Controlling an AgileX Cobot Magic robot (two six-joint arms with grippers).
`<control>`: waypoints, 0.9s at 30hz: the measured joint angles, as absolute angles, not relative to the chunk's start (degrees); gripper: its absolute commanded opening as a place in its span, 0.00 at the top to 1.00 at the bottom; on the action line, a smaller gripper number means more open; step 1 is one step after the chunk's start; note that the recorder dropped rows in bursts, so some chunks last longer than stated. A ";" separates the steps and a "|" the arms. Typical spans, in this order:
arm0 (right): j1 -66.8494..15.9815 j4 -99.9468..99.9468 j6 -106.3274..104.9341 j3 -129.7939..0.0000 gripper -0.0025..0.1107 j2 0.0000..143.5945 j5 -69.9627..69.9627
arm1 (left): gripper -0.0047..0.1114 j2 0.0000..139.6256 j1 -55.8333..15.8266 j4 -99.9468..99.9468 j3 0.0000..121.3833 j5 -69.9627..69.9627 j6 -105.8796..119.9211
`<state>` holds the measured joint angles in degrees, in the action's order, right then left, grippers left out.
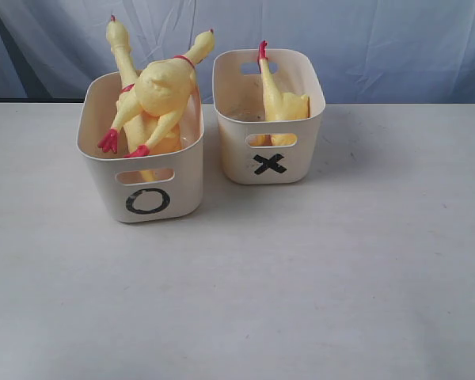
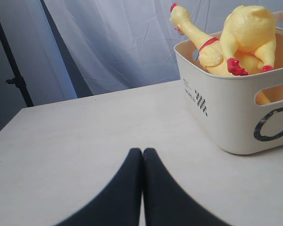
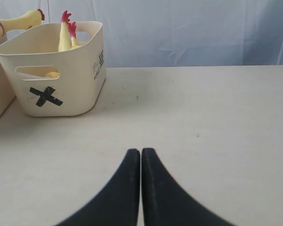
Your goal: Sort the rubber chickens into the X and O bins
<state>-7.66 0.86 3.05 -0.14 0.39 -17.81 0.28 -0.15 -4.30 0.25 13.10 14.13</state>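
- Left gripper [image 2: 142, 151]: fingers pressed together, nothing between them, well above bare table [image 2: 75, 141].
- Right gripper [image 3: 141, 151]: same story, pinched closed and empty.
- O bin [image 1: 103, 182] sits near the left gripper, with two long chickens [image 1: 162, 91] piled in it, necks poking over the rim.
- X bin [image 1: 236, 146], just beside it, holds one chicken [image 1: 269, 83], feet up.
- No chicken lies loose on the table, so the sorting looks finished.
- Next move, if any: arms hold clear of both bins.

O [image 1: 148, 201] on left tub [image 1: 103, 178], X [image 1: 269, 164] on right tub [image 1: 236, 146]
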 measured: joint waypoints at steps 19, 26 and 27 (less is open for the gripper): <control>-7.66 0.86 3.10 -0.14 0.97 0.39 -17.81 | 0.96 0.28 -0.15 -4.17 0.25 13.10 14.13; -7.66 0.86 3.19 -0.14 0.97 0.39 -17.81 | 0.96 0.28 0.47 -4.17 0.25 13.10 14.13; -7.66 0.86 3.19 -0.14 0.97 0.39 -17.81 | 0.96 0.28 0.41 -4.17 0.25 13.10 14.13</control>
